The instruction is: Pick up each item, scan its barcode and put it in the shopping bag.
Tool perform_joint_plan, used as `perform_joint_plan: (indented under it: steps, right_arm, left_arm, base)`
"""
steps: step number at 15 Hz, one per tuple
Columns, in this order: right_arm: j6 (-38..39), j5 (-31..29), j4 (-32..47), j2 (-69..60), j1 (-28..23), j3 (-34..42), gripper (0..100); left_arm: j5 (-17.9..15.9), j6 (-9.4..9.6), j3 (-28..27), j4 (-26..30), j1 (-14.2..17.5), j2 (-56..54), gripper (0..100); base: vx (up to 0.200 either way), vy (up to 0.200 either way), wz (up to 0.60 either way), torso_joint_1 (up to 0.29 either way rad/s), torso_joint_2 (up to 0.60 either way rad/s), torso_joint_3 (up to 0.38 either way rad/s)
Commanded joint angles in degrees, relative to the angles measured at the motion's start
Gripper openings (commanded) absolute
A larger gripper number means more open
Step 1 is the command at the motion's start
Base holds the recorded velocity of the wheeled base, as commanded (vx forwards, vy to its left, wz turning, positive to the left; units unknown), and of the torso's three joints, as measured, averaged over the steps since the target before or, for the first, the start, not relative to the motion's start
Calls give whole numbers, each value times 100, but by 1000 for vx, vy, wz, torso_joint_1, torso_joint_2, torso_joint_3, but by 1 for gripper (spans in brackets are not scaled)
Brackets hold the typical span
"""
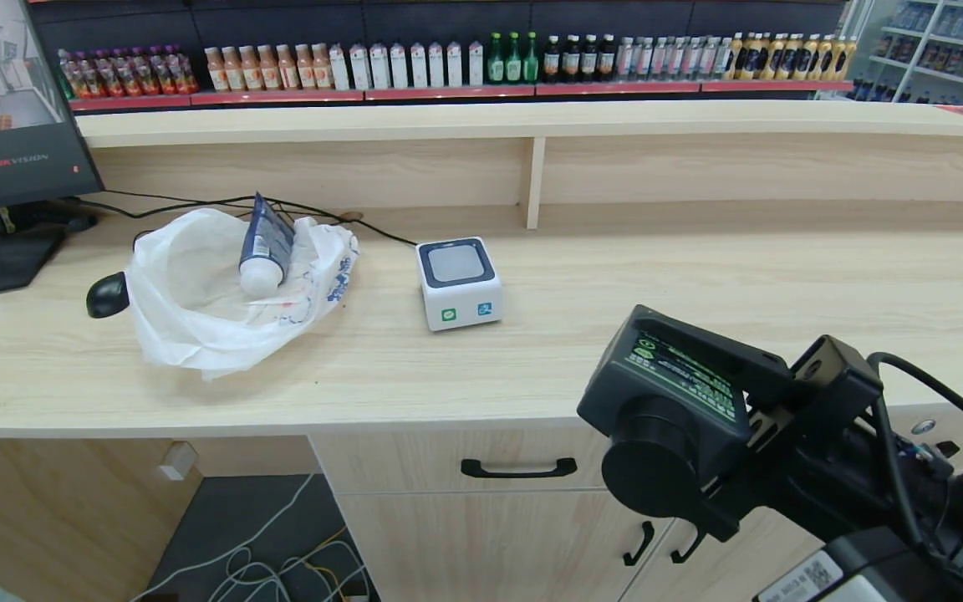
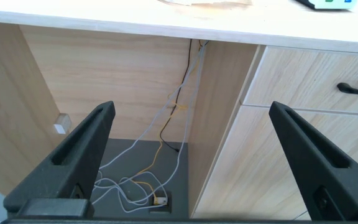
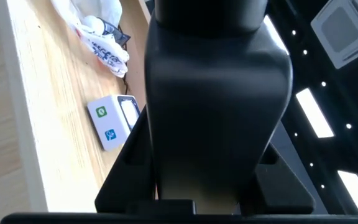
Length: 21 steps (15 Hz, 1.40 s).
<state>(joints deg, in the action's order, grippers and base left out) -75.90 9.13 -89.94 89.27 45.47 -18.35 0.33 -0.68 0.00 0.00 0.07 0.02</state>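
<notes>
hard to read first: the right gripper (image 3: 209,74) shows in its own wrist view as one dark block with no gap down the middle, so it looks closed on something. in the head view the right arm (image 1: 782,435) sits folded low at the near right, in front of the drawers (image 1: 448,502), and its bulk covers part of them.

over on the worktop (image 1: 615,334), the white shopping bag (image 1: 197,318) lies crumpled and open at the left. a blue and white tube (image 1: 265,247) rests in its mouth, white cap toward the robot, crimped end tilted up toward the back. whether the tube is fully inside or just lying on the rim, can't tell. a black mouse (image 1: 108,294) peeks out from behind the bag's left side, partly hidden. the monitor (image 1: 5,109) is cut off at the left edge.

the white cube scanner (image 1: 459,283) stands just right of the bag, apart from it, window facing up, and its cable (image 1: 381,234) runs off toward the back behind the bag.

now the left gripper (image 2: 191,109): spread wide, held below the worktop's front edge, facing the open space under it where loose cables (image 2: 135,186) lie on the floor. one drawer handle (image 2: 356,89) is cut off at the side, and slivers of bag and scanner show at the top edge.
</notes>
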Motion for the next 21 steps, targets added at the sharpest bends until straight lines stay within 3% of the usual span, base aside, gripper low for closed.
perform_joint_plan:
  steps: [1, 15, 21]
  right_arm:
    - [-13, 1, -6, -6, 6, 42, 0]
    - [102, 124, -6, 99, 14, 24, 0]
    - [849, -122, -6, 64, -3, -46, 0]
  left_arm:
    - [2, -2, 0, 0, 1, -2, 100]
    - [2, -11, 0, 0, 1, -2, 100]
    - [2, -2, 0, 0, 1, -2, 100]
  base:
    - [0, 0, 0, 0, 0, 0]
    - [0, 0, 0, 0, 0, 0]
    - [0, 0, 0, 0, 0, 0]
